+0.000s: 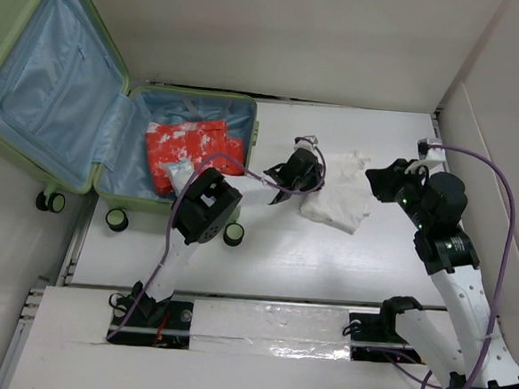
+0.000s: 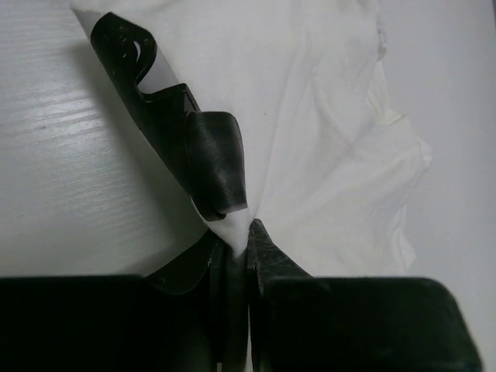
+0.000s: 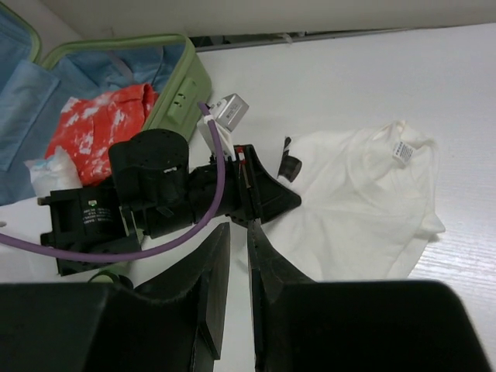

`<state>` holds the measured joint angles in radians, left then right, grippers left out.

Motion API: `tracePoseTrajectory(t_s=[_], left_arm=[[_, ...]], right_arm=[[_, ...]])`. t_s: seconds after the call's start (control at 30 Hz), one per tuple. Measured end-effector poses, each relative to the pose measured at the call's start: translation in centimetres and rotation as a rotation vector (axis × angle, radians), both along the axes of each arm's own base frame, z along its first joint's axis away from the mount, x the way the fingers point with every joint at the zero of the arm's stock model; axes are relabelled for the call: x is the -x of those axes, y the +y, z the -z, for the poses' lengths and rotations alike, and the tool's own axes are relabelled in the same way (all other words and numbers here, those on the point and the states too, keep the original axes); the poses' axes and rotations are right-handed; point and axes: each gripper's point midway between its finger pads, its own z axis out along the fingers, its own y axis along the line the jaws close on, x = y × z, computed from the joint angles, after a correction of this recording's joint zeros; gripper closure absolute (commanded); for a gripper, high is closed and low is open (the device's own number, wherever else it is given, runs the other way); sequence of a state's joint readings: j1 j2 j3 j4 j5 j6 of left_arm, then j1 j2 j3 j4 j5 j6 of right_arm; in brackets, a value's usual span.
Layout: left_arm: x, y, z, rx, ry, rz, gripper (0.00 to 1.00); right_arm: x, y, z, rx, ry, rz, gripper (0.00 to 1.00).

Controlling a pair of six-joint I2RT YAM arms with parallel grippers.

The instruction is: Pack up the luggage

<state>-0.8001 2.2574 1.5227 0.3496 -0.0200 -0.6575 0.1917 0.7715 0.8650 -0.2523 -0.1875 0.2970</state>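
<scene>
— Left claw (image 2: 239, 232) is pressed together on a fold of the white shirt (image 1: 344, 196). We can see the cloth nipped between its tips, low over the bench (image 1: 325, 270).

— And the rest of that shirt?

— It spreads out ahead of the claw and to its right, crumpled on the bench.

— Right claw (image 3: 237, 236)?

— Its fingers sit almost together, with only a thin slit between them and nothing in it. We see it held above the bench on the far side of the shirt from the left claw, pointing back toward it.

— Where do we find the luggage (image 1: 46, 64)?

— Off to the left of the left claw, near it and lying open. The lid is tilted up and back, and the lower shell lies flat with its blue lining showing.

— Anything inside?

— We make out a red-and-white garment (image 1: 192, 145) in the lower shell, the half nearer the left claw. A white packet (image 1: 176, 173) sits at the garment's near edge.
</scene>
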Motion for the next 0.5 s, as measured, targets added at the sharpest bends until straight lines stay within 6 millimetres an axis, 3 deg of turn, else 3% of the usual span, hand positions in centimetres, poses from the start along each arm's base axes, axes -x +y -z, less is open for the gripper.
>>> tracePoseTrajectory(t_s=[0.13, 0.3, 0.4, 0.5], left_arm=[[0.0, 0.5, -3.8, -0.003, -0.036, 0.048, 1.0], [-2.7, 1.2, -13.6, 0.05, -0.162, 0.086, 1.0], [-5.5, 3.7, -20.0, 0.072, -0.254, 0.062, 1.0], [-8.4, 8.3, -25.2, 0.091, -0.329, 0.004, 1.0]], right_arm=[[0.3, -0.1, -0.6, -0.012, -0.018, 0.006, 0.79], [0.8, -0.5, -1.7, -0.022, -0.059, 0.022, 0.79], [1.2, -0.6, -2.6, -0.029, -0.095, 0.023, 0.79], [1.5, -0.6, -3.1, -0.034, -0.114, 0.02, 0.79]])
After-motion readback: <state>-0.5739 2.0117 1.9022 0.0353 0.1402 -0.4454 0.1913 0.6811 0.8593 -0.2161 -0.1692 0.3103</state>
